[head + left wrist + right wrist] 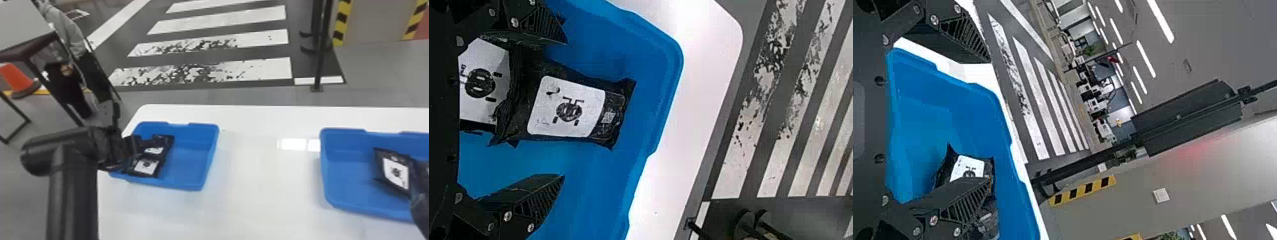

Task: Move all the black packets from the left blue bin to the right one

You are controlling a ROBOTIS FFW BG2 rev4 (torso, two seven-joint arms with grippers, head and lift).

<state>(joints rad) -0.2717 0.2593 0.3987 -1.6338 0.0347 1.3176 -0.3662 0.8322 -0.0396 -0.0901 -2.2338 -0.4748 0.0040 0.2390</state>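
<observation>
While my left gripper (127, 152) hangs widely spread near black packets (146, 166), my right gripper (420, 199) gapes too, both empty.

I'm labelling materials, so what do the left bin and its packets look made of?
The left blue bin seems smooth, semi-matt moulded plastic, judging by its rounded rim. The black packets look like glossy plastic film: creased, crinkly edges.

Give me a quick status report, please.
Left end effector open at left bin; right end effector open at right bin. Black packets in both. Left bin's wall to clear.
</observation>
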